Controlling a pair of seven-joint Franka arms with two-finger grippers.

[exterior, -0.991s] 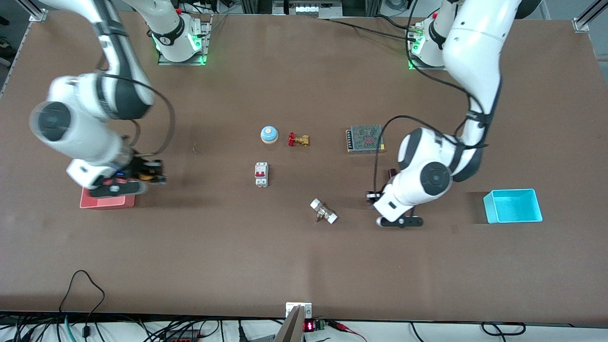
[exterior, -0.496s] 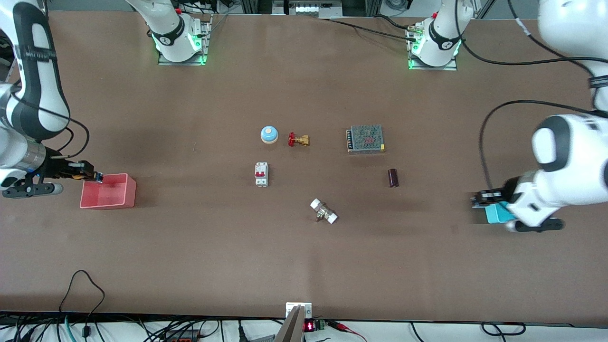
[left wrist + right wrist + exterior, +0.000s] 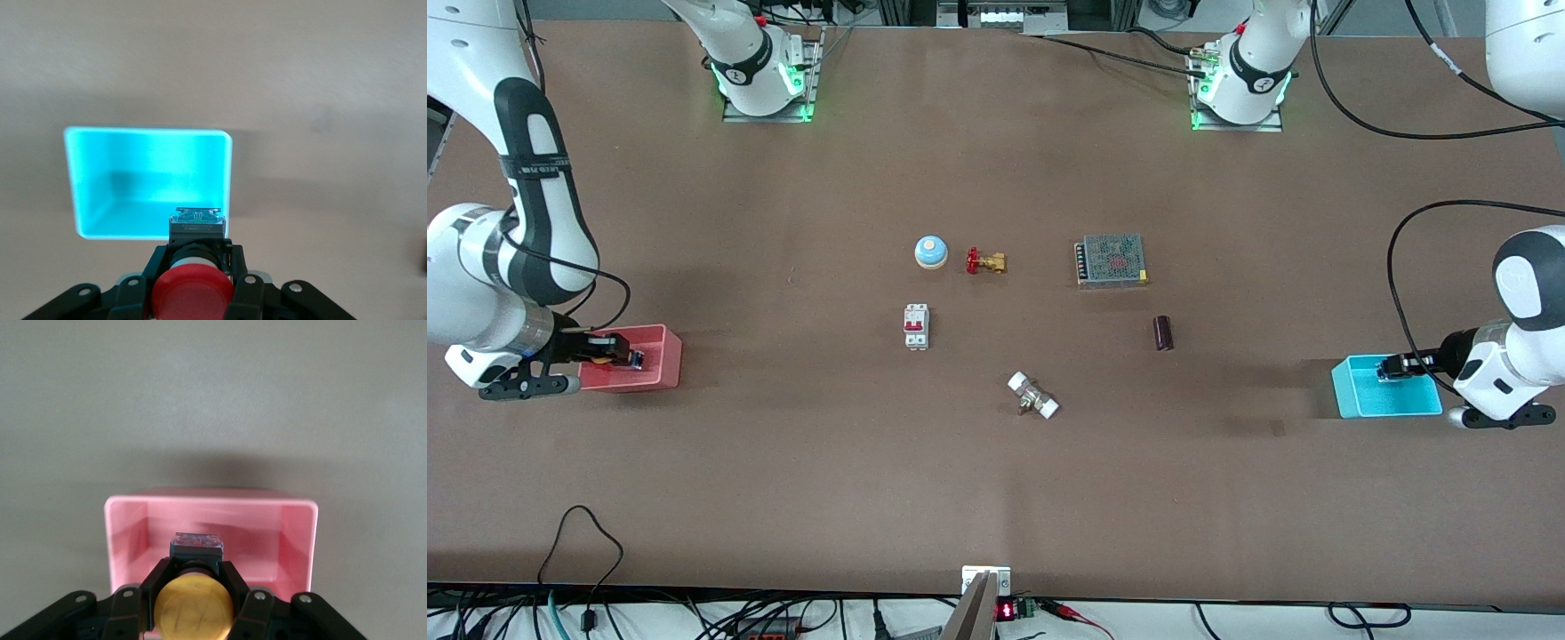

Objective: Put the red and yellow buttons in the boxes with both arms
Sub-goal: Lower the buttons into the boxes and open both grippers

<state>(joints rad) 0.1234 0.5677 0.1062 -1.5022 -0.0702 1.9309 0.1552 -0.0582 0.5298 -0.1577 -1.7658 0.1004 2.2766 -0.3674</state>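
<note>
My left gripper (image 3: 1398,366) is shut on the red button (image 3: 193,292) and holds it over the cyan box (image 3: 1369,400), which also shows in the left wrist view (image 3: 93,187). My right gripper (image 3: 618,353) is shut on the orange-yellow button (image 3: 194,610) and holds it over the pink-red box (image 3: 658,366), which also shows in the right wrist view (image 3: 127,527). Each button's dark base points into its box. Both boxes look empty inside.
In the table's middle lie a blue-and-white bell (image 3: 930,252), a brass valve with a red handle (image 3: 984,261), a white circuit breaker (image 3: 916,326), a metal power supply (image 3: 1111,259), a dark cylinder (image 3: 1162,332) and a white-ended fitting (image 3: 1032,396).
My left gripper carried the red button from the table's middle out over the cyan box. My right gripper swung past the pink-red box's outer end and came back over it with the yellow button.
</note>
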